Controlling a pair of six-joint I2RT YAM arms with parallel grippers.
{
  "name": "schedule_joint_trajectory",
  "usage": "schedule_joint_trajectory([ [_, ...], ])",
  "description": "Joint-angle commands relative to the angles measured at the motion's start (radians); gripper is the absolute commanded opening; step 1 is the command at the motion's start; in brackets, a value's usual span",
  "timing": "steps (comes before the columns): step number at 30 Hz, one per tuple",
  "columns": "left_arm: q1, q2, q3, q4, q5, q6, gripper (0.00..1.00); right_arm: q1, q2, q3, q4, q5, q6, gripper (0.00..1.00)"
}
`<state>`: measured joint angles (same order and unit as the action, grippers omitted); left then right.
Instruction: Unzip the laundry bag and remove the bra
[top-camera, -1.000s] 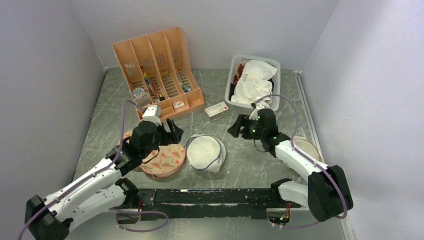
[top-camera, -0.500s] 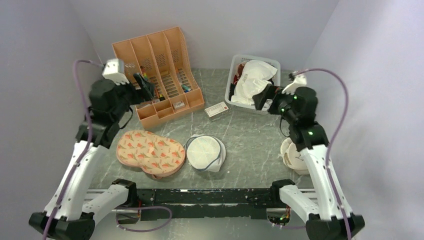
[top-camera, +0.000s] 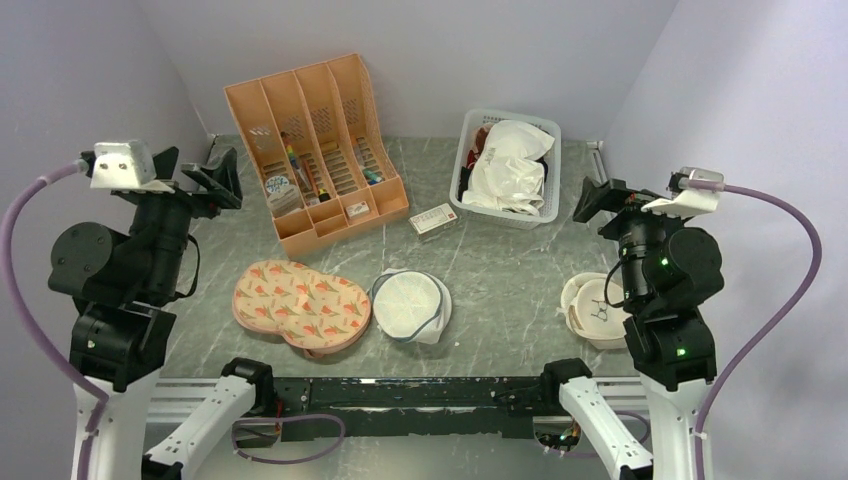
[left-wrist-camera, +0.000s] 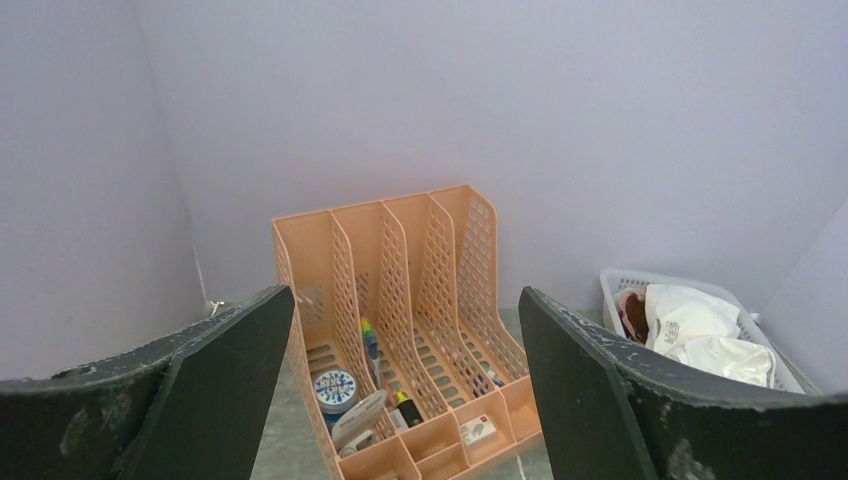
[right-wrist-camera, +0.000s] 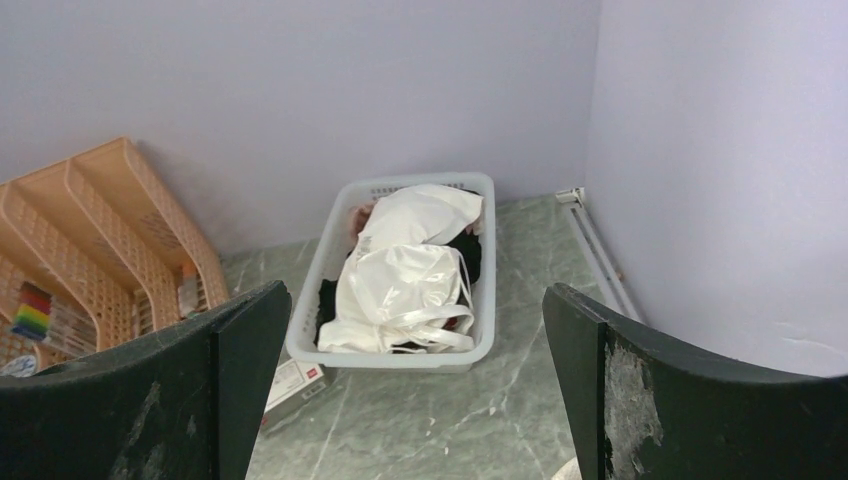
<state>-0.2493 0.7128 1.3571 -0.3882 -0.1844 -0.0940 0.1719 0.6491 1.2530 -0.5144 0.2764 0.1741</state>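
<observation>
We hold both arms high on either side of the laundry bag (top-camera: 410, 305), the left gripper (left-wrist-camera: 402, 300) and right gripper (right-wrist-camera: 415, 295) each spread wide and holding nothing. A pink carrot-patterned pad (top-camera: 300, 305) lies just left of the bag. A beige round case (top-camera: 592, 310) sits well to its right, partly behind our right arm. Beyond the bag are a small box (top-camera: 433, 218), an orange file rack (top-camera: 320, 140) and a white basket (right-wrist-camera: 312, 300). There a white plastic sack lies on top, covering most of a black garment (right-wrist-camera: 470, 255). We cannot tell whether the bag's zipper is open.
</observation>
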Motion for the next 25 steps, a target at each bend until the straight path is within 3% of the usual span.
schedule_joint_trajectory([
  [1, 0.005, -0.007, 0.044, -0.026, -0.03, 0.053, 0.94, 0.011, -0.007, -0.012, 0.003, 0.051, -0.031, 1.0],
  [25, 0.005, 0.007, 0.042, -0.055, 0.021, -0.018, 0.94, 0.012, -0.033, -0.062, 0.036, 0.033, -0.002, 1.0],
])
